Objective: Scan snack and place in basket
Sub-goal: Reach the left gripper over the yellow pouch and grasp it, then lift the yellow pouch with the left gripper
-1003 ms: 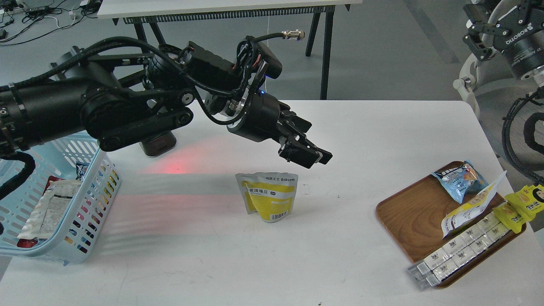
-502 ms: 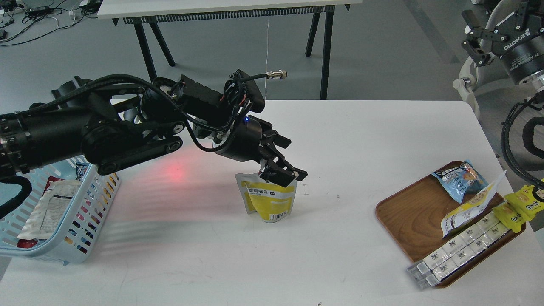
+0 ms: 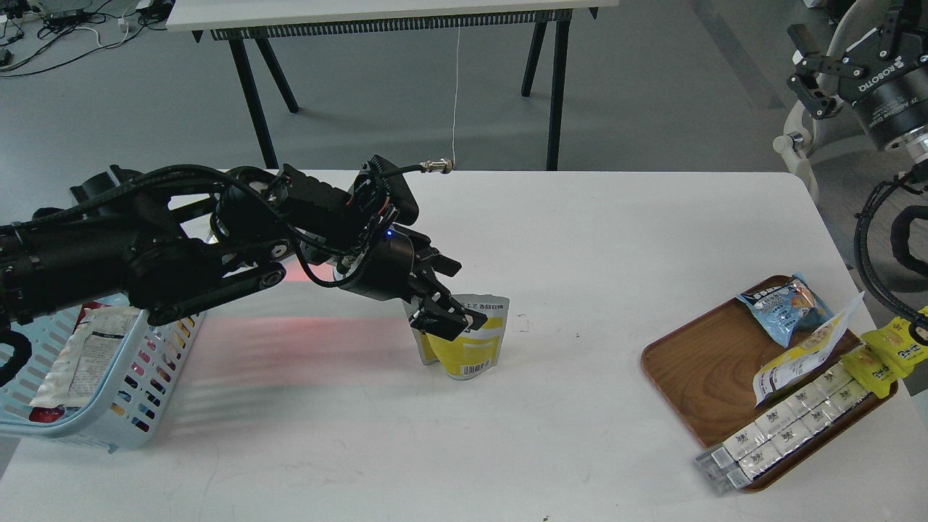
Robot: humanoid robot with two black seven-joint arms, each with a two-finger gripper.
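left tool [image 3: 444, 319] at snack [image 3: 464, 348] top | snack upright on table [image 3: 580, 232]

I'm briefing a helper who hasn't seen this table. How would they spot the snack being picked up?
On the white table, look midway between the blue basket at left and the wooden tray at right. The snack stands alone there, at the left gripper. Its lower body is bright yellow with a barcode.
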